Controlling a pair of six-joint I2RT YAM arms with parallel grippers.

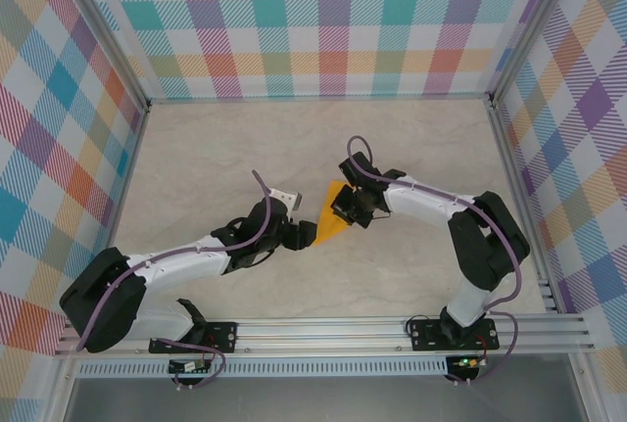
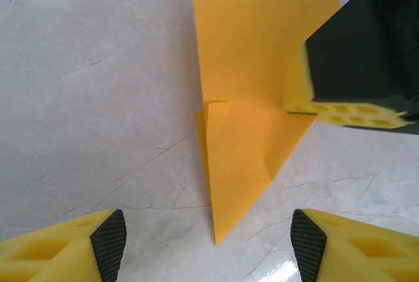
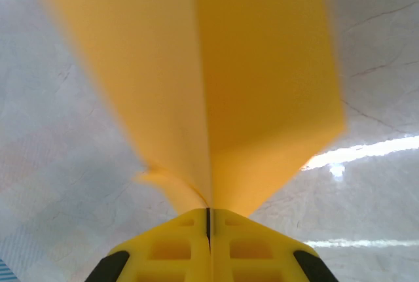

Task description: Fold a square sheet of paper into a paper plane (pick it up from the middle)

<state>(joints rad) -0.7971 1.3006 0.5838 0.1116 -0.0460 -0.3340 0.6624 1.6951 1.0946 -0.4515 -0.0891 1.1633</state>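
Within right gripper (image 3: 209,215), creased pointed paper (image 3: 262,66)

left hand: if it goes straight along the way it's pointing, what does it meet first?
Likely the pointed tip of the folded paper, just ahead between the open fingers of the left hand. Beyond it is the right hand, shut on the same paper. How high the tip sits is unclear.

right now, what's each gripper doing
left gripper: open, holding nothing
right gripper: shut on the folded paper
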